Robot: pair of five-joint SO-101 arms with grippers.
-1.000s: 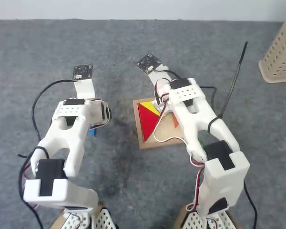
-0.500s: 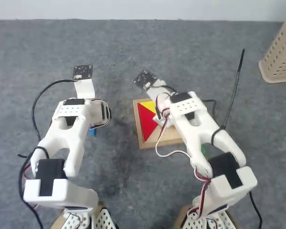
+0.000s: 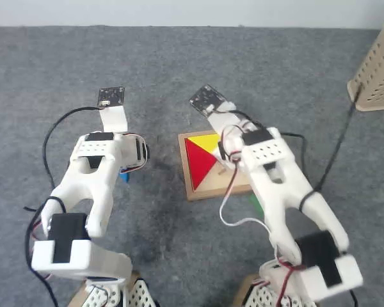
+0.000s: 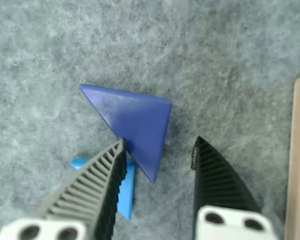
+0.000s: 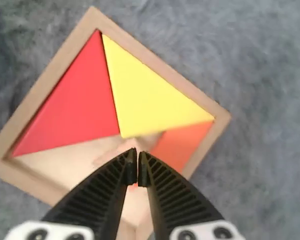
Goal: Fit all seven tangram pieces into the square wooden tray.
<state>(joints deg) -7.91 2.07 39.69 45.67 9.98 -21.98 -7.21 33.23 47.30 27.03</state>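
The square wooden tray [image 5: 40, 82] holds a red triangle [image 5: 75, 110], a yellow triangle [image 5: 145, 100] and an orange piece [image 5: 180, 147]. My right gripper [image 5: 137, 152] hangs just above the tray's bare floor, shut, with nothing visible between its fingers. In the high view the right arm [image 3: 269, 153] covers the tray's [image 3: 185, 185] right half. On the carpet left of the tray lie a dark blue triangle [image 4: 132, 120] and a light blue piece [image 4: 125, 195], partly hidden by one finger. My left gripper [image 4: 159, 145] is open, straddling the dark blue triangle's corner.
A green piece [image 3: 256, 204] lies on the carpet by the tray's near right corner, beside the right arm. A beige slotted basket [image 3: 377, 70] stands at the far right. Cables trail around both arms. Grey carpet stretches beyond the tray.
The right arm has swung to the right and drawn back, and its upper part now covers the orange piece in the high view. The left arm has not moved.
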